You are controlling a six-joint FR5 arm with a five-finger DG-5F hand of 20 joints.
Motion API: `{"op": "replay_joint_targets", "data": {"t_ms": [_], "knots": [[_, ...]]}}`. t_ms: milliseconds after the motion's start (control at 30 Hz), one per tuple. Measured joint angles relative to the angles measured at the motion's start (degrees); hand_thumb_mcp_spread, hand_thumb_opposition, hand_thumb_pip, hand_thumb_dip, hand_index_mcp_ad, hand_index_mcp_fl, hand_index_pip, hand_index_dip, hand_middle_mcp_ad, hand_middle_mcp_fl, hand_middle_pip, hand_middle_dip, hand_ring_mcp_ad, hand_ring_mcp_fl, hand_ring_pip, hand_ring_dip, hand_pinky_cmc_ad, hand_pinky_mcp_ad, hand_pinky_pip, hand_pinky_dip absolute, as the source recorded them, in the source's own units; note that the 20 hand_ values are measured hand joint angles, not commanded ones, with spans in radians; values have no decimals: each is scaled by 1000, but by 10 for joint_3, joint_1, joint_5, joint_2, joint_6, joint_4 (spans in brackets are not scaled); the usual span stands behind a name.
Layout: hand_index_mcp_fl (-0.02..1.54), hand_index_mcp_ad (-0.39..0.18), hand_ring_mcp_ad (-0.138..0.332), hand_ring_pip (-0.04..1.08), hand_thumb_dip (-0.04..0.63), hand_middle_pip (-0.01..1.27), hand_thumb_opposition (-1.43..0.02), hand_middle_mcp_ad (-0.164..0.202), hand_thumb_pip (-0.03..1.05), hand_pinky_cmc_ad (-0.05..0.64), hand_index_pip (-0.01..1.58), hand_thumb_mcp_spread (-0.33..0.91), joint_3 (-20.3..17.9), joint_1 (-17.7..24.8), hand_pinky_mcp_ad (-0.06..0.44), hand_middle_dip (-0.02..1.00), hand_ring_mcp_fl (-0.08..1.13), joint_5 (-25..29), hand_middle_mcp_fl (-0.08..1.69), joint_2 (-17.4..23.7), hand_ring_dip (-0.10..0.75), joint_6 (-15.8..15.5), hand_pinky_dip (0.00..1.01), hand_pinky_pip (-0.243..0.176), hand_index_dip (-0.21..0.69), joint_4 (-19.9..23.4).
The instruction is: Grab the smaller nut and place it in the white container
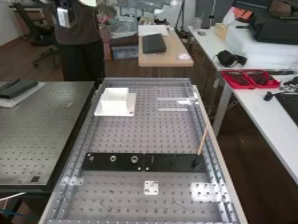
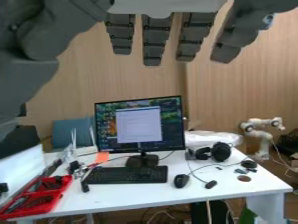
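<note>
- The hand (image 2: 154, 42) is wide: in the wrist view its fingers hang straight and spread, the thumb well apart from them
- The smaller nut (image 1: 91, 158) stands on the left end of the black bar (image 1: 169, 162), towards the near end of the bench (image 1: 153, 137)
- Right of it on the bar stand the larger nut (image 1: 113, 158), then the bearing (image 1: 134, 159), each apart from its neighbour
- The white container (image 1: 116, 96) is on the bench's far left part, well apart from the bar
- A thin stick (image 1: 203, 141) slants up from the bar's right end
- A small white plate (image 1: 151, 188) lies on the near side of the bar
- In the wrist view a monitor (image 2: 139, 125) stands on a white desk (image 2: 186, 195), with a keyboard (image 2: 126, 175), a mouse (image 2: 181, 180), headphones (image 2: 220, 151) and a red tray (image 2: 33, 209)
</note>
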Motion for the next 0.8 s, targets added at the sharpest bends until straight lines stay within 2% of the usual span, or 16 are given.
{"op": "replay_joint_targets", "data": {"t_ms": [133, 167, 267, 333, 433, 533, 800], "knots": [[-7, -120, 96, 105, 19, 126, -682, -2, 250, 241, 33, 216, -21, 1, 183, 190, 0, 7, 23, 5, 31, -5, 152, -61, 202, 18], [-7, -120, 96, 101, 17, 124, -682, -2, 250, 246, 37, 216, -29, 1, 180, 192, 0, 9, 19, 7, 33, -8, 150, -75, 202, 27], [-7, -120, 94, 101, 17, 122, -695, -5, 318, 250, 37, 229, -50, 2, 178, 188, 0, 12, 16, 10, 33, -11, 152, -75, 202, 47], [-5, -120, 98, 105, 19, 138, -710, -5, 323, 251, 37, 230, -63, 3, 178, 202, 0, 16, 23, 11, 33, -11, 152, -75, 202, 55], [-9, -134, 98, 103, 16, 138, -728, -5, 326, 253, 37, 243, -85, 4, 178, 206, 0, 26, 23, 13, 33, -10, 154, -75, 202, 69], [-9, -150, 98, 103, 31, 138, -745, -7, 380, 257, 37, 260, -109, 6, 180, 206, 0, 40, 19, 15, 33, -7, 157, -75, 202, 86], [19, -154, 103, 103, 45, 138, -754, -3, 422, 257, 54, 265, -160, 4, 178, 216, 0, 79, 19, 9, 38, 5, 157, -75, 173, 122]]}}
